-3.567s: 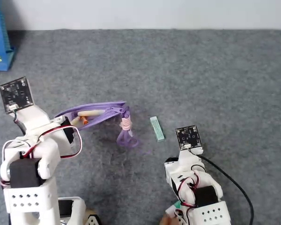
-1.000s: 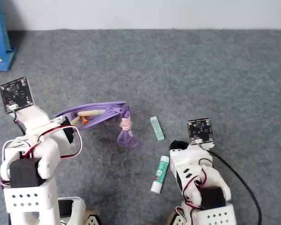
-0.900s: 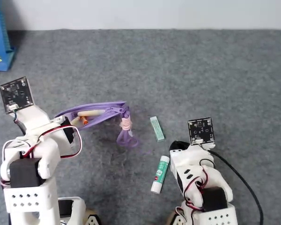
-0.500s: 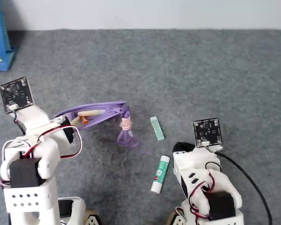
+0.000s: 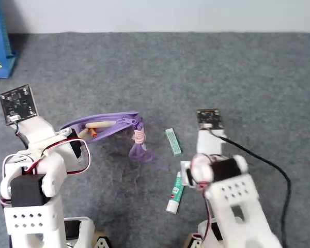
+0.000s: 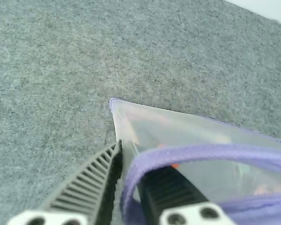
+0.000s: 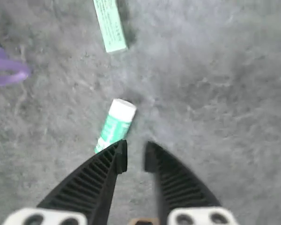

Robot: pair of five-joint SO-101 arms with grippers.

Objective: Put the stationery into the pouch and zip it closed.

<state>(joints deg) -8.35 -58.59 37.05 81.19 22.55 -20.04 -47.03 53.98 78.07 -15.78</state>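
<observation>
Now I am hovering my right end effector (image 7: pixel 135 157), jaws narrowly apart, just right of the far end of the glue stick (image 7: pixel 116 123), which is lying on the table (image 5: pixel 248 77) pointing away from me, right of the pouch (image 5: pixel 106 125).

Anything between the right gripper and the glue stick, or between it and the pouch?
Nothing visible separates the right gripper from the glue stick. Toward the pouch, the purple zipper pull lies near the straight path; the green eraser lies off to one side.
</observation>
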